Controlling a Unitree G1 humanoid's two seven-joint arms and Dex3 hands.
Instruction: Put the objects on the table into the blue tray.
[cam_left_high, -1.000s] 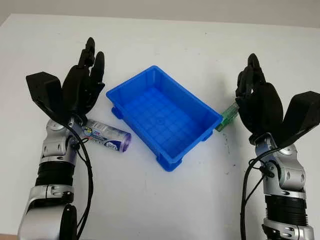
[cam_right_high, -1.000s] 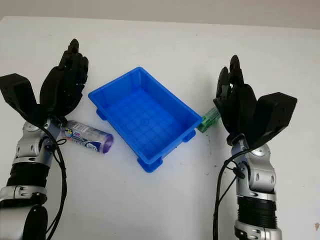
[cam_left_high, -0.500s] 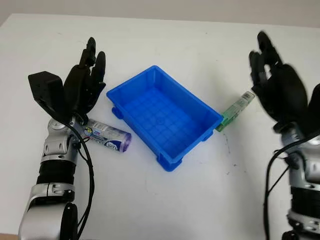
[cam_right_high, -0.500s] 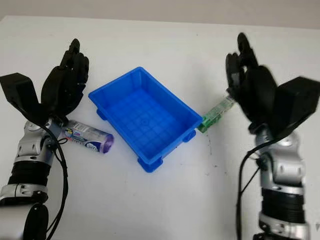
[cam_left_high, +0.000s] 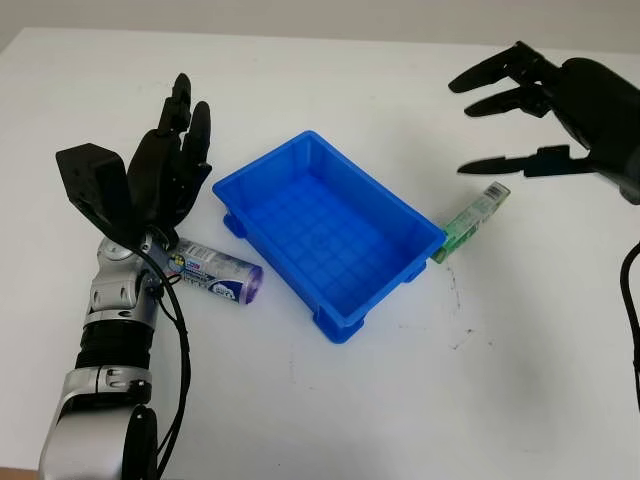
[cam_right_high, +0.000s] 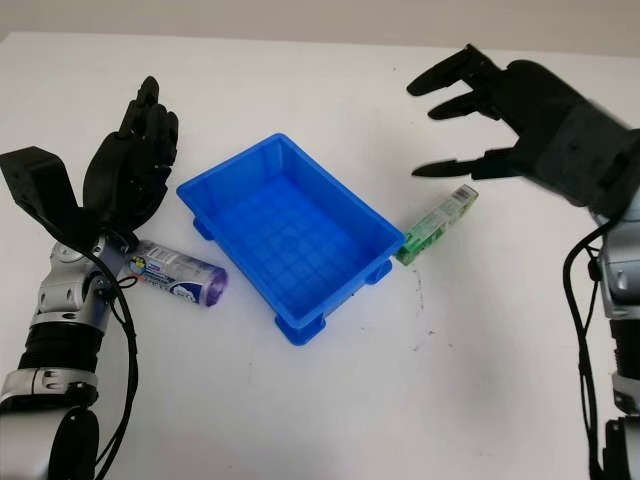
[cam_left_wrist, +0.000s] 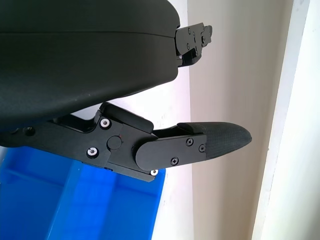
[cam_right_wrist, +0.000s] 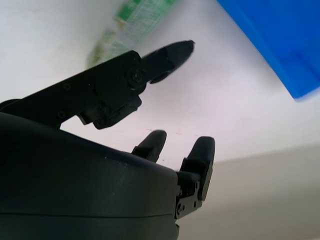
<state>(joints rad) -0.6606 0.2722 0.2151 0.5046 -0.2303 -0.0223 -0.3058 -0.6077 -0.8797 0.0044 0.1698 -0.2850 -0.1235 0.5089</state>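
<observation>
i've got the right hand (cam_left_high: 545, 115) up over the table holding nothing, fingers (cam_left_high: 490, 75) released, with the green packet (cam_left_high: 468, 222) lying below and just inboard of the fingertips, its near end touching or almost touching the blue tray (cam_left_high: 328, 232) corner. looks like the reach step for that packet, tray has nothing in it yet; next i'd need to drop the hand and bring thumb and fingers down either side of the packet. left hand (cam_left_high: 165, 180) is parked open beside the tray, with the purple-capped tube (cam_left_high: 215, 273) lying on the table just under its wrist
</observation>
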